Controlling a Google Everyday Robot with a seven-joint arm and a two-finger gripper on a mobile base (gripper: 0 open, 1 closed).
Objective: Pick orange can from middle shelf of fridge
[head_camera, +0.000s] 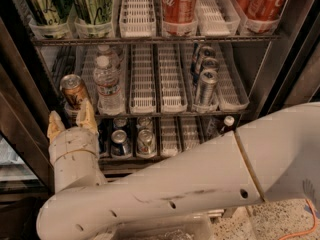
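In the camera view, the dark-framed commercial drinks fridge is seen beyond the cream two-finger gripper. Its drinks are kept in rows by white slotted trays on the wire-rack middle shelf. The gripper is held level, empty, with its fingers spread, presumably to be passed either side of a can. The short copper-orange metal can is stood just above and beyond the fingertips, its long axis vertical and its silver lid pointing up.
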